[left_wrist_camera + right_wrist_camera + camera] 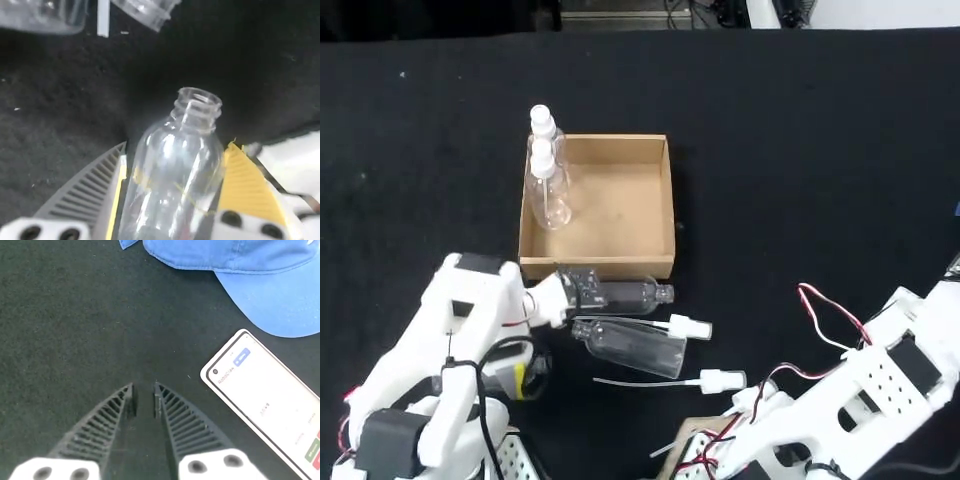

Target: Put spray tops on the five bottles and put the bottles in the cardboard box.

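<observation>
A black cloth is covering the table (820, 150), running across nearly the whole high view from edge to edge. Its fuzzy nap is catching a few specks of pale lint, and even light is falling on it, throwing only soft shadows. Along the top edge a narrow strip of the room is showing: a dark panel (430, 15) is sitting at the upper left, tangled cables (685, 12) are lying at the upper middle, and a white surface (880, 12) is shining at the upper right.
</observation>
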